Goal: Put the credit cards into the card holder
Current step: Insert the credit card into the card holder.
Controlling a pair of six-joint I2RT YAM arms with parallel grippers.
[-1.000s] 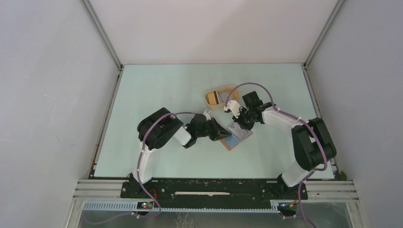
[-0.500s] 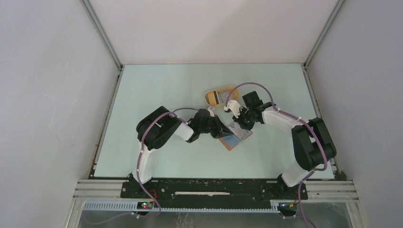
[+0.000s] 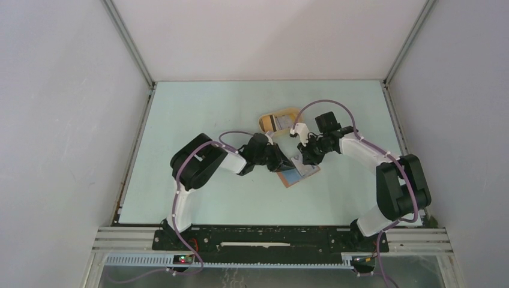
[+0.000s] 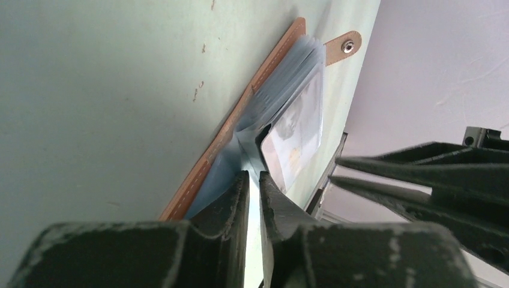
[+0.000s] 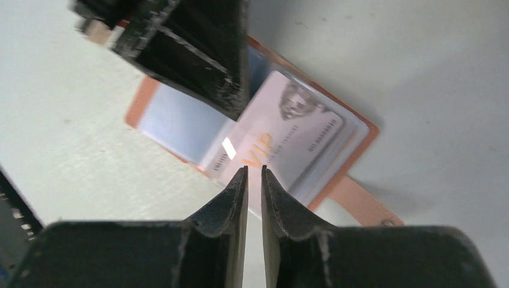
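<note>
The holder [image 3: 298, 174] lies open on the table [image 3: 210, 114], a VIP card [image 5: 294, 135] in its sleeve, the right gripper [image 5: 254, 168] narrowly parted above it, the left gripper [image 4: 253, 175] narrow at its sleeve edge, grip unclear.

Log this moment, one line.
reddish-brown leather card holder: open | white VIP credit card: pocketed inside | left pincer: at holder, grip unclear | right pincer: slightly open above card
</note>
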